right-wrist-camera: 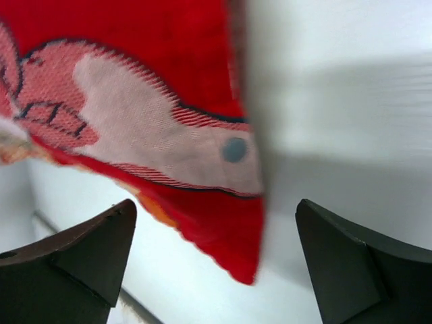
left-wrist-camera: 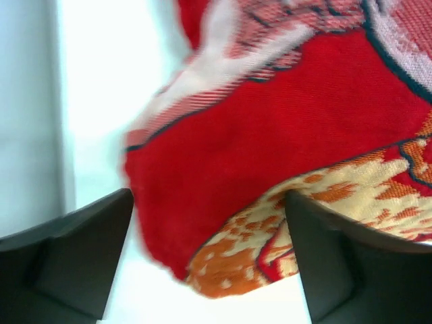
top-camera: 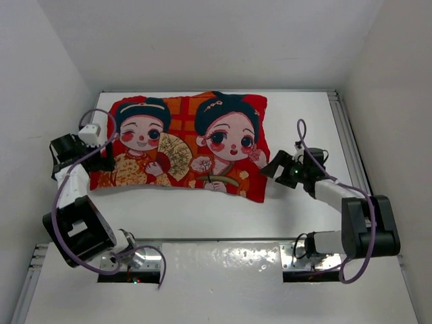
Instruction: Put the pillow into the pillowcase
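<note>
Left gripper [left-wrist-camera: 208, 202]: jaws apart, pillowcase [left-wrist-camera: 283, 135] corner between them, unclamped. Right gripper [right-wrist-camera: 212, 212]: same. Risk: closing short, jaws miss loose corner, fabric slips out.

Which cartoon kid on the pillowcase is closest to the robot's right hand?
The kid with the bigger face, at the pillowcase end beside the right gripper. The other kid is at the far end.

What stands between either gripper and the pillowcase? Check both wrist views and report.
Nothing visible does. The left gripper stands open at one near corner of the pillowcase, the right gripper open at the other. In each wrist view the red cloth lies directly ahead of the fingers, with white table beside it.
</note>
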Robot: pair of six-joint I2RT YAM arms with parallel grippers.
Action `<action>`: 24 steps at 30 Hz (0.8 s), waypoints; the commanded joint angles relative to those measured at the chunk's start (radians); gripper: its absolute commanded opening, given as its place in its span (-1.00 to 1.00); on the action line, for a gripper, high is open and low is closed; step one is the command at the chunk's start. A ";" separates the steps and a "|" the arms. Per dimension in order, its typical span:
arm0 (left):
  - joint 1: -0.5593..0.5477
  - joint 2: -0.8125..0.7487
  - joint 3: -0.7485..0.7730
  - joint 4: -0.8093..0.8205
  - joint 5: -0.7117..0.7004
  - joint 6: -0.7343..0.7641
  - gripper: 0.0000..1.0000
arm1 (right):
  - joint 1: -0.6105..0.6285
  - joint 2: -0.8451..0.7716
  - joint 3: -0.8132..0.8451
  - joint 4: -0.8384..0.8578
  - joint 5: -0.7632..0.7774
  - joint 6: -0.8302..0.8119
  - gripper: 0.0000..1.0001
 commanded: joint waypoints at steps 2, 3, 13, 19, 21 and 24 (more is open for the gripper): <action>0.021 -0.113 0.099 -0.061 -0.043 0.010 0.99 | -0.042 -0.097 0.116 -0.237 0.154 -0.080 0.98; 0.023 -0.132 0.105 -0.064 -0.049 0.007 0.99 | -0.076 -0.119 0.130 -0.310 0.185 -0.092 0.98; 0.043 -0.221 0.203 -0.205 -0.187 -0.042 0.99 | -0.101 -0.352 0.323 -0.676 0.565 -0.181 0.98; 0.044 -0.253 0.258 -0.290 -0.255 -0.123 0.99 | -0.101 -0.395 0.320 -0.687 0.536 -0.198 0.98; 0.045 -0.254 0.268 -0.290 -0.301 -0.134 0.99 | -0.102 -0.403 0.325 -0.694 0.544 -0.204 0.98; 0.045 -0.258 0.275 -0.283 -0.371 -0.131 0.99 | -0.101 -0.416 0.325 -0.705 0.571 -0.220 0.98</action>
